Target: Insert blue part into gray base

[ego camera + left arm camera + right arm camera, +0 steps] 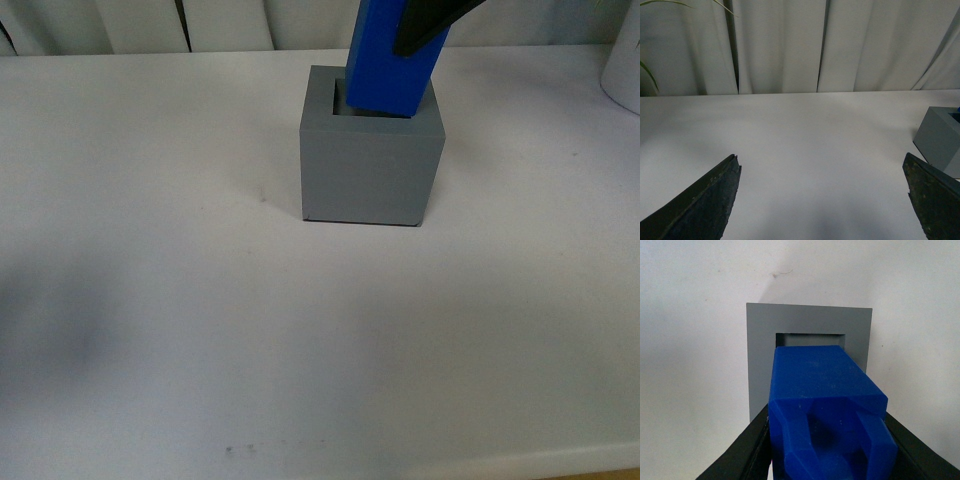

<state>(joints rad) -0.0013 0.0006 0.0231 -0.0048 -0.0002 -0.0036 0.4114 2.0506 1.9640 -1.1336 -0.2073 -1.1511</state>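
Right gripper (827, 450) clamps the blue part (385, 60) between 2 black fingers (747, 450), pinching it near the handle end. The part leans a little, with its lower end in the mouth of the square recess in the gray base (370, 165). Left gripper (820, 210) hangs spread wide over the table, gripping nothing. The base stands on a plain white table (200, 320), with pale curtains (780, 45) behind it and a green leaf (647, 75) at the edge.

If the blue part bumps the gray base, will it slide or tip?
Probably slides, not tips: the gray base is a squat cube flat on the smooth table. Likely stiff and light, given its hollow top. The blue part may easily shove it.
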